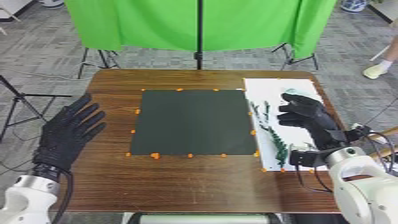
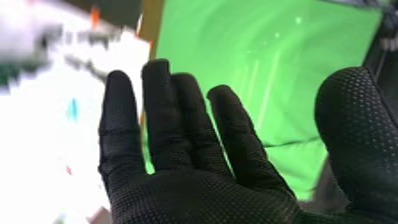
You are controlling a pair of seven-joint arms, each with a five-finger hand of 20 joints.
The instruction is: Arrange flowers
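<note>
We judge the arranging barely begun, if at all: the green leafy stems (image 1: 279, 145) lie on the white sheet (image 1: 266, 85), beside the dark mat (image 1: 191, 122), so picking and placing look left to do. Our right hand (image 1: 306, 111) is over the sheet, fingers extended, thumb well apart, grasping nothing; our left hand (image 1: 64, 136), fingers straight and spread, holds nothing either.

Rounded white arms (image 1: 360, 185) have looping black cables (image 1: 67, 192) and black-gloved hands (image 1: 64, 132) in finely dotted fabric.
</note>
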